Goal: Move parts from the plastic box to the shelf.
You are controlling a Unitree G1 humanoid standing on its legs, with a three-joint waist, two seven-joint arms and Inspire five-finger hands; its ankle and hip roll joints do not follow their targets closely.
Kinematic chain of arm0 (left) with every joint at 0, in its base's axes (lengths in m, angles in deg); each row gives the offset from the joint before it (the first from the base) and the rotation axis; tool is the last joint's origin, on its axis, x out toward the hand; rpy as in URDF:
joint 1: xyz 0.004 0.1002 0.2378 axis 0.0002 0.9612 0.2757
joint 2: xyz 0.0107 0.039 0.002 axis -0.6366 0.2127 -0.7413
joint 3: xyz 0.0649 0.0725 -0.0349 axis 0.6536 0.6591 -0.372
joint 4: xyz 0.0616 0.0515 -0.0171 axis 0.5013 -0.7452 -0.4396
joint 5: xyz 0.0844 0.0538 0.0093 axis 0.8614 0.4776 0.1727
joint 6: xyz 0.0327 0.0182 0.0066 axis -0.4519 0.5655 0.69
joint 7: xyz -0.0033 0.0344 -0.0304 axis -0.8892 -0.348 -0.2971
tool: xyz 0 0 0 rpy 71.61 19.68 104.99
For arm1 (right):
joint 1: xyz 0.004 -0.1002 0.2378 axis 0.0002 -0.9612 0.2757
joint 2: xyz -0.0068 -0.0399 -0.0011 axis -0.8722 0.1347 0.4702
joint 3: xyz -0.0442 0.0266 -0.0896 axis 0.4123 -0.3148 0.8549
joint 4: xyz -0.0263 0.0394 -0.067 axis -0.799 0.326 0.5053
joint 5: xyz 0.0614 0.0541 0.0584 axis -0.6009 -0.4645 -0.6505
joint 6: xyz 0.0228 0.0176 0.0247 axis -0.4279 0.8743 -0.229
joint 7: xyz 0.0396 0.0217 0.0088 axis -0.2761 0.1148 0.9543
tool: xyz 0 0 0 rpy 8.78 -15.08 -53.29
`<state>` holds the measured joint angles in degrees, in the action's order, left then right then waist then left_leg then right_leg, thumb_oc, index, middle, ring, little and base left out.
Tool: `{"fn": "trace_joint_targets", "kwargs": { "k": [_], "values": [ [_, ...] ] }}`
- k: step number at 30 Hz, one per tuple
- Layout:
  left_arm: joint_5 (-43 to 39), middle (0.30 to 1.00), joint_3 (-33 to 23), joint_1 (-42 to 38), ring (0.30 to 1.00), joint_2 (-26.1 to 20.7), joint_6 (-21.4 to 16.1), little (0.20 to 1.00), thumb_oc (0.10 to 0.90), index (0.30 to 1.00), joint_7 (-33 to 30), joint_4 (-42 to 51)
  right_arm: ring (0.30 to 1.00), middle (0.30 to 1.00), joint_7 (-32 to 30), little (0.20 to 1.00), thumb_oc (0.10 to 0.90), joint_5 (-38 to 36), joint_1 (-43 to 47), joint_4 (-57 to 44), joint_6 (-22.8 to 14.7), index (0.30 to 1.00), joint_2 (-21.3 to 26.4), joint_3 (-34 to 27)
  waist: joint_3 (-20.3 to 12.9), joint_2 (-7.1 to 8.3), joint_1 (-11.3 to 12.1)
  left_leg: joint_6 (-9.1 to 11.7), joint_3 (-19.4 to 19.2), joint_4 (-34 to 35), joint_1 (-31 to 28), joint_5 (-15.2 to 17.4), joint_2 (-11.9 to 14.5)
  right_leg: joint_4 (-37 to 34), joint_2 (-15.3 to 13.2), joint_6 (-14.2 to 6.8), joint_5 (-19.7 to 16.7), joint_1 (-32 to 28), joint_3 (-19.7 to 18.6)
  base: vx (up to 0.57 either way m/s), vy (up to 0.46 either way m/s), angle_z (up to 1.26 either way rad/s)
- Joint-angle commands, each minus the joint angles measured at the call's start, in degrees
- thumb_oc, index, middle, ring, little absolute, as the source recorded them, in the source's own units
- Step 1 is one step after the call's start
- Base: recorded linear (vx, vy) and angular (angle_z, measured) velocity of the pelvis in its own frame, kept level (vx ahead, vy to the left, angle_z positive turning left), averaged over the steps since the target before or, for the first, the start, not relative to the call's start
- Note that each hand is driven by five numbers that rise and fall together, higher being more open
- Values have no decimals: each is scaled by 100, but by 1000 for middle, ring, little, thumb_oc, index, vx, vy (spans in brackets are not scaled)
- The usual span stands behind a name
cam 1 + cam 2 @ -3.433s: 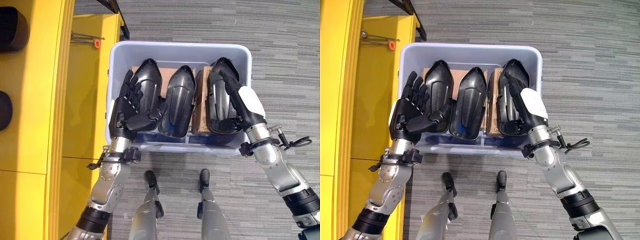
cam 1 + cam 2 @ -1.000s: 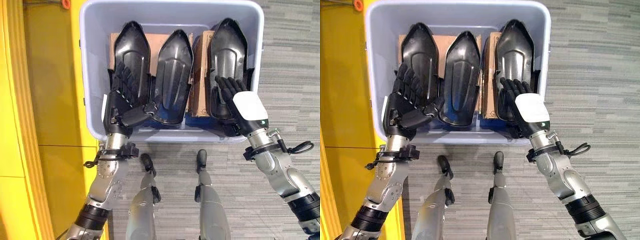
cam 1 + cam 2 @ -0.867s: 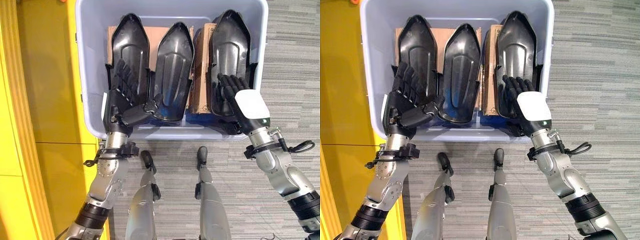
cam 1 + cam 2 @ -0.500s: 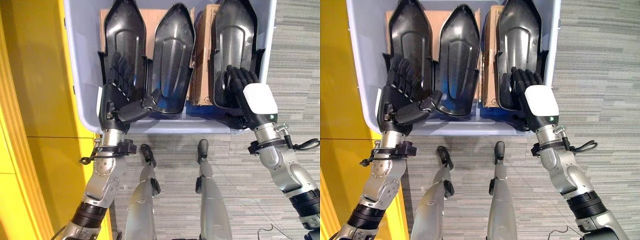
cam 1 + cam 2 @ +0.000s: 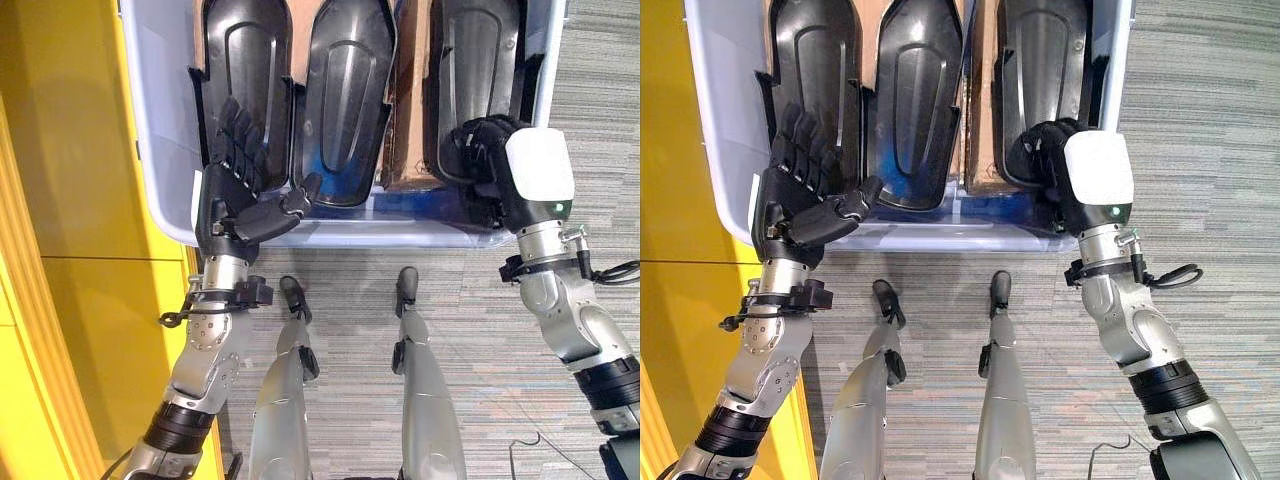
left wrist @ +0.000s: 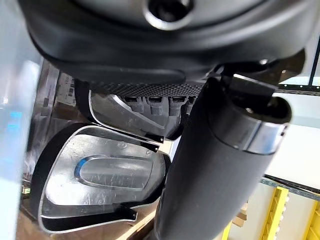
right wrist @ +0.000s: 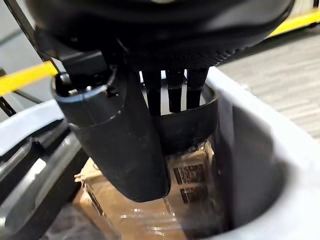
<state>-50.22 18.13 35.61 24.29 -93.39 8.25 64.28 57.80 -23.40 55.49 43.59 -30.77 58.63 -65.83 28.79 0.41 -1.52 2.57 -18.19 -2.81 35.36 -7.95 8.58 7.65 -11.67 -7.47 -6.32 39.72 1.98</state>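
A pale plastic box (image 5: 150,180) holds three black moulded parts standing side by side. My left hand (image 5: 228,195) is open; its straight fingers hover above the near end of the left part (image 5: 250,60) and its thumb (image 6: 215,160) reaches toward the middle part (image 5: 350,90). My right hand (image 5: 495,165) has its fingers curled over the near end of the right part (image 5: 480,60). In the right wrist view that part's rim (image 7: 185,125) sits between the fingers and the thumb (image 7: 120,135).
Brown cardboard (image 5: 408,110) stands between the middle and right parts. The yellow shelf (image 5: 70,200) runs along my left, close to the box. Grey carpet (image 5: 590,120) lies to the right and in front of the box.
The whole picture has shifted, so the box now shows higher up. Both hands have moved down toward the parts' near ends. The right hand's fingers have curled onto the right part.
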Motion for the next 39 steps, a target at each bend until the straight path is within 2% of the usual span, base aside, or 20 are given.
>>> {"fn": "trace_joint_targets", "kwargs": {
  "k": [1, 10, 18, 19, 23, 30, 35, 39],
  "values": [
    [275, 1000, -132, -33, 1000, -72, -615, 1000, 900, 1000, 44, 774, 300, 300, 291, 300, 400, 25, -400, -29, -148, 300, 126, 279, -314, -203, -47, 614, 271, -550, 117, 495, 576, 506, -327, -198, 476, -121, 156, 0, 0, 0],
    [273, 1000, -85, 146, 1000, -134, -534, 1000, 900, 1000, 163, 654, 300, 300, 368, 300, 400, -53, -802, -342, -324, 300, 228, 230, -428, -124, -89, 645, 227, -398, -332, 443, 537, 357, -356, -226, 414, -597, 235, 0, 3, 0],
    [234, 1000, -50, 403, 1000, -191, -448, 1000, 900, 1000, 312, 528, 300, 300, 427, 300, 400, -125, -1260, -781, -481, 300, 374, -4, -550, -24, -87, 671, 229, -186, -1079, 400, 518, 131, -350, -260, 414, -1425, 315, 5, 1, 4],
    [188, 1000, -37, 471, 1000, -196, -430, 1000, 900, 1000, 349, 457, 300, 300, 436, 300, 400, -152, -1338, -857, -508, 300, 417, -60, -586, 16, -87, 619, 174, -149, -1238, 273, 528, 63, -354, -223, 329, -1594, 352, -35, -21, 7],
    [82, 1000, -52, 652, 1000, -190, -350, 1000, 900, 1000, 502, 314, 300, 300, 470, 300, 400, -172, -1528, -1094, -564, 300, 565, -307, -703, 64, -65, 630, 145, -21, -1788, 251, 555, -128, -353, -234, 375, -2156, 393, 42, -13, 2],
    [-94, 1000, -159, 956, 1000, -185, -257, 1000, 900, 1000, 802, 216, 300, 300, 540, 300, 400, -232, -1606, -1444, -666, 300, 835, -778, -1183, 139, -39, 663, 60, 215, -2600, 223, 623, -372, -315, -259, 444, -2919, 436, 72, -25, -1],
    [-124, 1000, -270, 1122, 1000, -160, -200, 1000, 900, 1000, 970, 186, 300, 300, 548, 300, 400, -244, -1538, -1590, -720, 300, 922, -1104, -1648, 154, -46, 663, -30, 397, -3100, 195, 671, -480, -277, -281, 490, -3353, 484, 53, -36, -1],
    [-125, 1000, -368, 1291, 1000, -92, -170, 1000, 900, 1000, 1025, 183, 300, 300, 561, 300, 400, -209, -1524, -1651, -727, 300, 875, -1214, -1879, 156, -28, 651, -108, 458, -3316, 168, 696, -537, -247, -278, 486, -3527, 466, 30, -33, -4]
  ]
}}
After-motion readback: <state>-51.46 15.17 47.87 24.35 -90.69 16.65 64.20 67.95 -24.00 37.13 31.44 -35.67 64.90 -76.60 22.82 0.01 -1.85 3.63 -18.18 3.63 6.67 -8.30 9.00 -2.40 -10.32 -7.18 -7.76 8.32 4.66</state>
